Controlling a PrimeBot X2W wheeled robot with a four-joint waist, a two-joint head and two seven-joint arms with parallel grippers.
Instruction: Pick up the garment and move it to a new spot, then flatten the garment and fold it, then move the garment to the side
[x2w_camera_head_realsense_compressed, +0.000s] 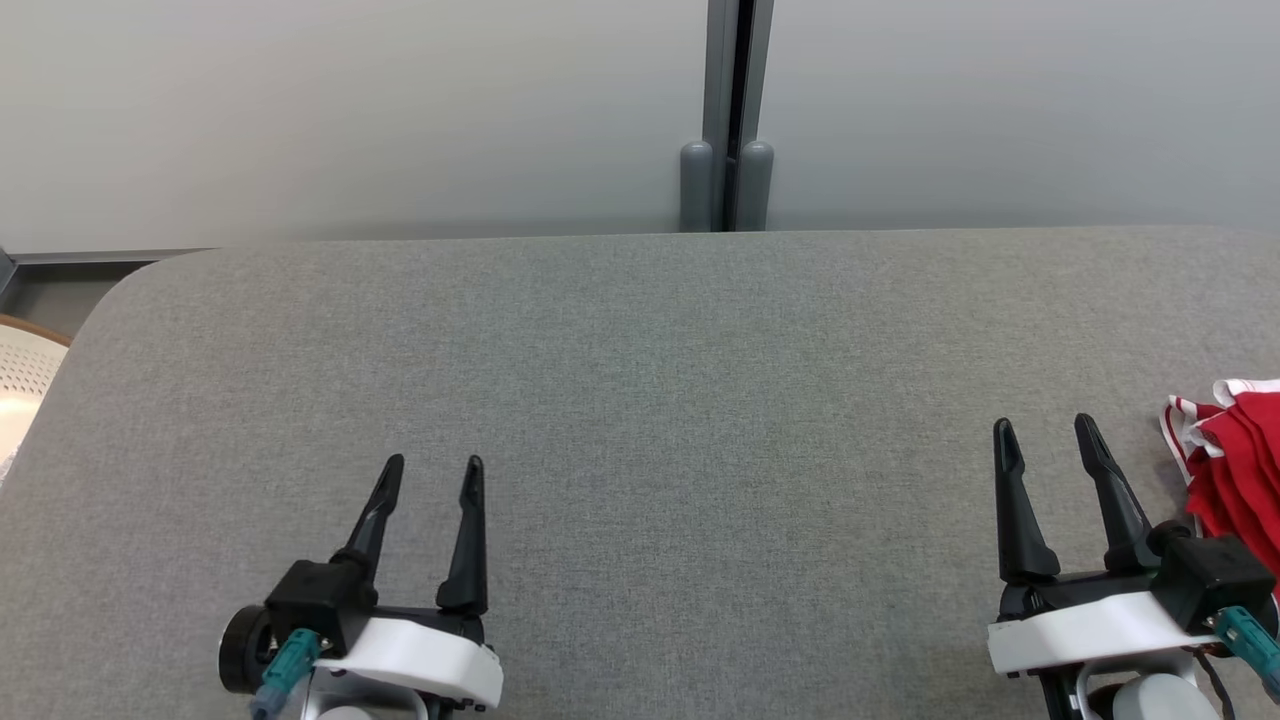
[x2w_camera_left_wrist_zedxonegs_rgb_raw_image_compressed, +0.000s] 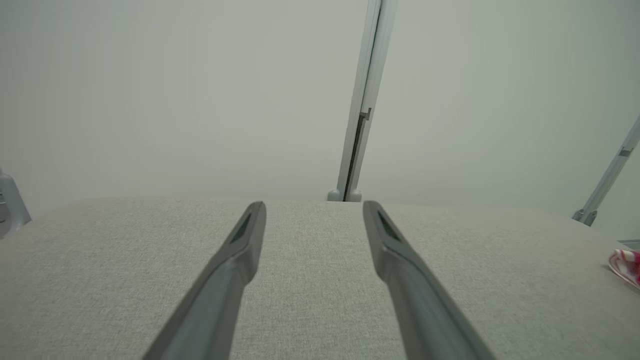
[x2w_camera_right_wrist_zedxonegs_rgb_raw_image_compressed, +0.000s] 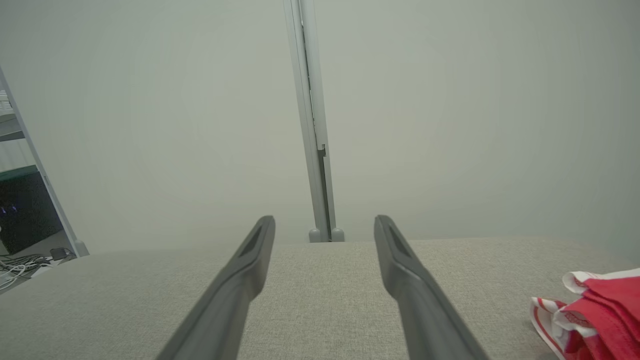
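We find open room across the whole middle of the grey table (x2w_camera_head_realsense_compressed: 640, 380), where a gripper could pass freely. The one obstacle on it is the red-and-white garment (x2w_camera_head_realsense_compressed: 1235, 465), bunched at the right edge just beside the right gripper (x2w_camera_head_realsense_compressed: 1044, 422). Beyond the far edge, the partition wall (x2w_camera_head_realsense_compressed: 350, 120) blocks any further reach.

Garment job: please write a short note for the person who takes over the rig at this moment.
Left gripper: open, empty, over the grey table.
Right gripper: open, empty, just left of the garment, not touching it.
Garment: red with white trim, bunched at the table's right edge.
Done: nothing that shows; the garment looks unfolded.
Left: pick it up, move it, flatten, fold, set aside.
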